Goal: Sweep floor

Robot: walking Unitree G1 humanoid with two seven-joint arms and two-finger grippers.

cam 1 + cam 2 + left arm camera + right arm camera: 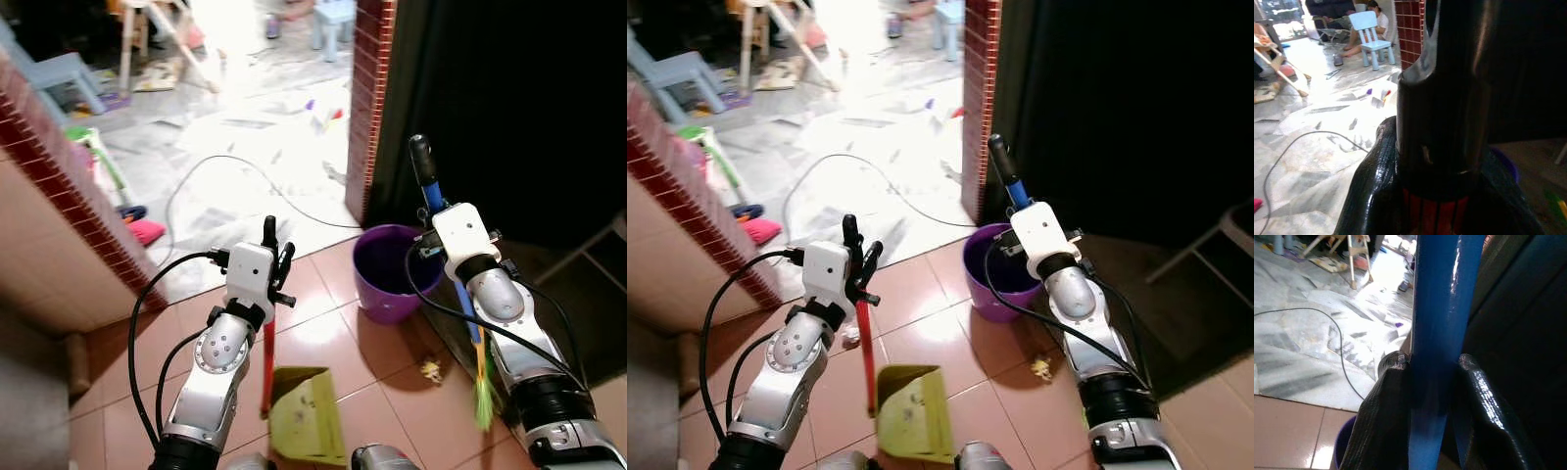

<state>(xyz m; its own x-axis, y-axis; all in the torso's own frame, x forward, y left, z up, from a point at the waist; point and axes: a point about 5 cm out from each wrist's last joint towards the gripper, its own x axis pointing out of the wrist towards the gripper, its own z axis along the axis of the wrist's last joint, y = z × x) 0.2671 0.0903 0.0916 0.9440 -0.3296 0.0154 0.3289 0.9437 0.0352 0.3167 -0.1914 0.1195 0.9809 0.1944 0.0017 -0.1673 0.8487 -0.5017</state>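
The left claw is clamped on the red handle of a yellow-green dustpan; the left wrist view shows its black fingers pressed against the handle's dark top. The pan hangs straight below this claw, its mouth low over the terracotta tiled floor.

Between the two claws, a little ahead, stands a purple bucket against the foot of a red brick pillar. Beyond it a black cable loops over pale marble littered with scraps.

The right claw is closed around the blue broom handle — both fingers grip it from either side in the right wrist view. The green bristles hang well below and behind this claw, beside the right arm.

A small yellowish scrap lies on the tiles below the right claw, just beside the bristles and apart from the pan.

Judging by this, both tools are in hand but the sweeping looks barely begun — the scrap is not yet gathered, and I cannot tell what the pan holds.
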